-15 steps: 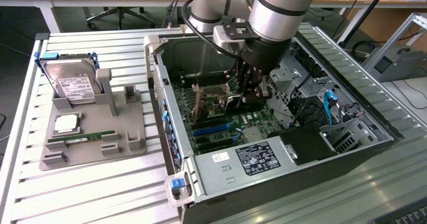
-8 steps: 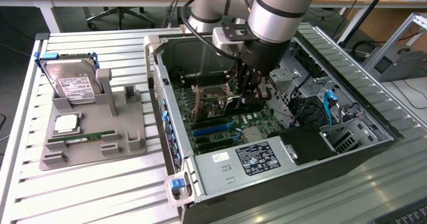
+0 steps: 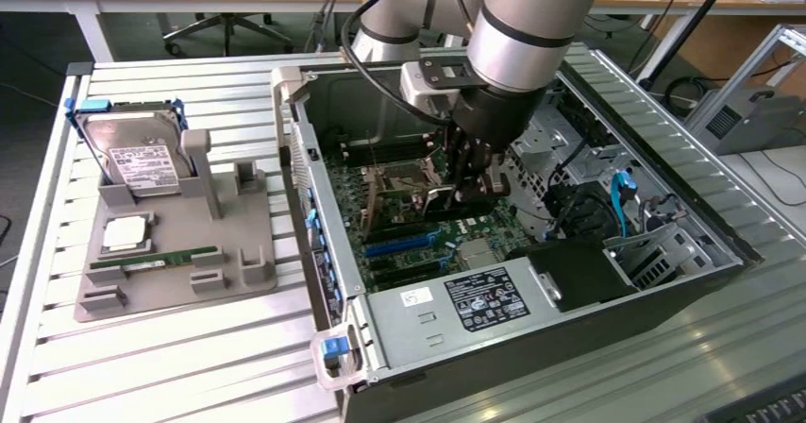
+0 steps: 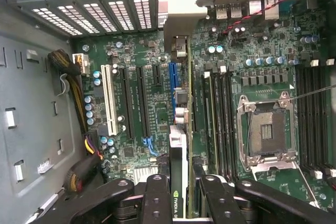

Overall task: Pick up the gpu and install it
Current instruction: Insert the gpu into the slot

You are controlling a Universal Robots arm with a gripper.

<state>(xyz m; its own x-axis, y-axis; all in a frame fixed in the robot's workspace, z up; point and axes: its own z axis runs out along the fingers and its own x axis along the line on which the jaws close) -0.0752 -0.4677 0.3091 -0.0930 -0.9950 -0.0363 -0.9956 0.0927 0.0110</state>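
Gpu (image 4: 178, 156) on edge, pinched between closed fingers of gripper (image 4: 184, 182), low inside open case (image 3: 296, 159), over motherboard (image 4: 252, 66). Upright hold, likely to bring bottom edge down into blue slot (image 4: 172, 77), roughly in line. Seated or not: cannot tell. Count: one gpu. Outside, on grey fixture (image 3: 240, 253): one hard drive (image 3: 139, 154), one cpu, one memory stick (image 3: 158, 259), each in own cradle.

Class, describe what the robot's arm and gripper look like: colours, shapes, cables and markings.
The arm is a thick silver-grey tube ringed by a black band, with rounded light grey joints behind it. A black cable loops beside it to a grey box at the wrist. The gripper is black, with jointed fingers showing round pivot pins.
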